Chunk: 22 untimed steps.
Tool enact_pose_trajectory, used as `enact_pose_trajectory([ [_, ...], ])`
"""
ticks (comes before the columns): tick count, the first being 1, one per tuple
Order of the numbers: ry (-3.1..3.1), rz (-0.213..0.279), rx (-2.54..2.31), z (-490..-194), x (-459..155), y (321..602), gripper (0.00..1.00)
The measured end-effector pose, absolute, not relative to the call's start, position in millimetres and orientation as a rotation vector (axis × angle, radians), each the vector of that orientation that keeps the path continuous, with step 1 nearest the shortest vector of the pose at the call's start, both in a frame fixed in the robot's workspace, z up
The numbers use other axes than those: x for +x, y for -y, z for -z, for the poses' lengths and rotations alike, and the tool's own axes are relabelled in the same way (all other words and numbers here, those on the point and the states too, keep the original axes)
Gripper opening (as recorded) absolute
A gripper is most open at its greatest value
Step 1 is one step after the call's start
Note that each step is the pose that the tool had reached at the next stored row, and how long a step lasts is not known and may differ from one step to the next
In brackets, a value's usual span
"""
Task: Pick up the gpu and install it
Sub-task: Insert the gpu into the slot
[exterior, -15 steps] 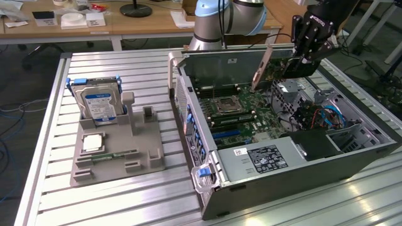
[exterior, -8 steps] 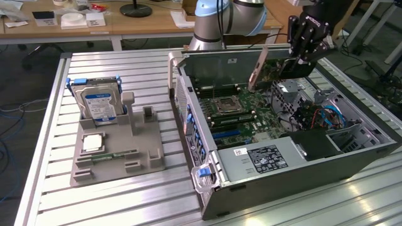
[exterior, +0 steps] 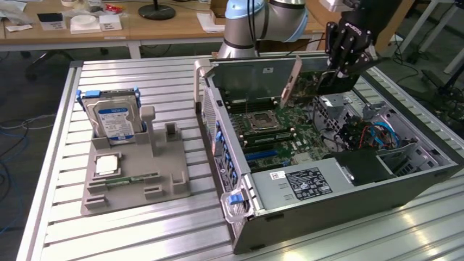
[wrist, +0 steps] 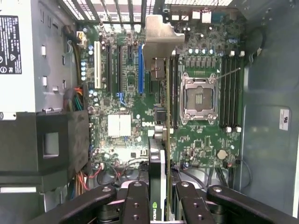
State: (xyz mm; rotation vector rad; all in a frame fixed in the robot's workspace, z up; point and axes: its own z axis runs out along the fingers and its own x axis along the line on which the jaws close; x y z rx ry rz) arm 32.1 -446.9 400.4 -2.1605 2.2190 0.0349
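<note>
Gripper [exterior: 339, 76] pinches gpu [exterior: 308, 81] by one end. Card upright, edge-on, raised above open computer case [exterior: 340, 217], over motherboard [wrist: 126, 126] inside case. Silver bracket [wrist: 161, 32] points toward case's rear wall. Pick-up looks done: card clear of grey holder [exterior: 138, 179], which sits on counter [exterior: 145, 239] beside case, hard drive [exterior: 114, 119] standing in it. Install not done: card's lower edge appears clear of board, near blue slot [wrist: 139, 70] inside case, not seated in any slot.

HDD [exterior: 113, 118] upright in grey holder [exterior: 168, 166], RAM stick [exterior: 133, 178] flat.
</note>
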Motion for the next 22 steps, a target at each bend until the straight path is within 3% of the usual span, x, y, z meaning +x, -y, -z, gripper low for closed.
enact_pose_trajectory([
  [22,-2.271,-0.032,-2.106,-385.6,18.7,447.4,0.27],
])
